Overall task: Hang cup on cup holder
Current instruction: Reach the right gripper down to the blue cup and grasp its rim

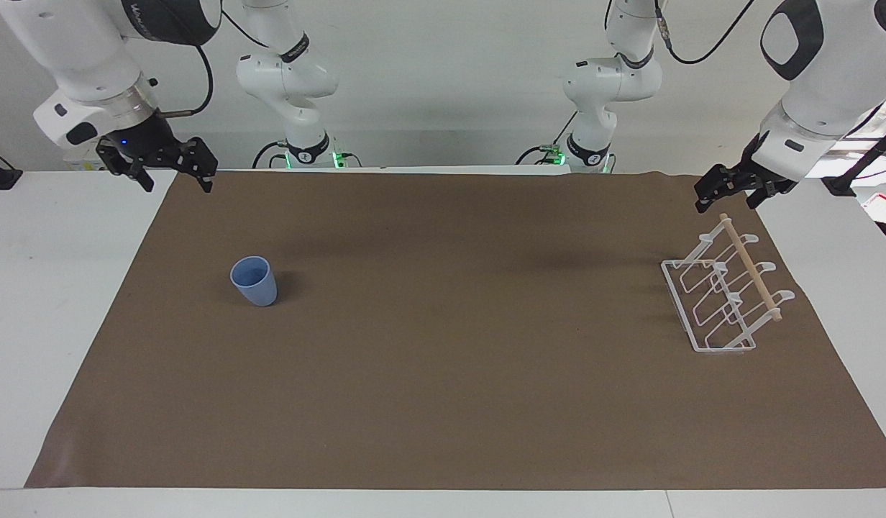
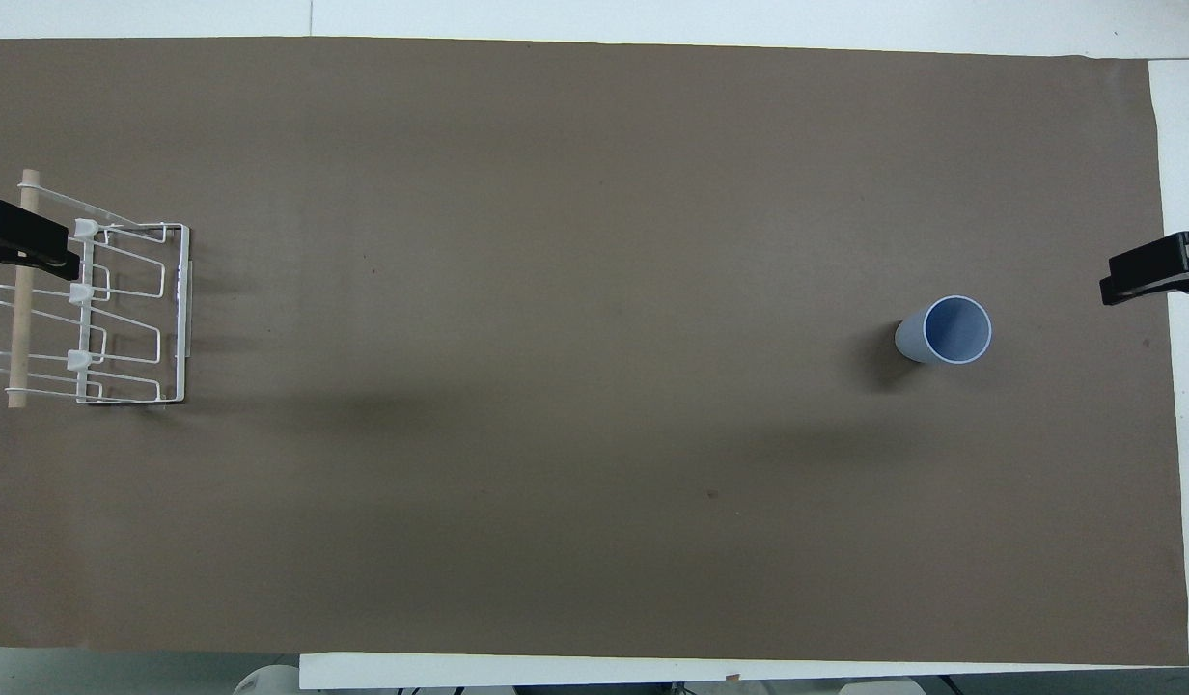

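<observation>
The light-blue cup (image 1: pixel 254 282) stands upright on the brown mat toward the right arm's end of the table; it also shows in the overhead view (image 2: pixel 947 331). The white wire cup holder (image 1: pixel 723 302) with its wooden rod (image 1: pixel 751 267) stands toward the left arm's end, and shows in the overhead view (image 2: pixel 122 314). My right gripper (image 1: pixel 175 185) is open and empty, raised over the mat's edge, well apart from the cup. My left gripper (image 1: pixel 727 206) is open and empty, raised over the holder's rod without touching it.
The brown mat (image 1: pixel 443 374) covers most of the white table (image 1: pixel 47 302). Bare white table strips lie at both ends. Two more arm bases (image 1: pixel 306 155) stand at the robots' edge of the table.
</observation>
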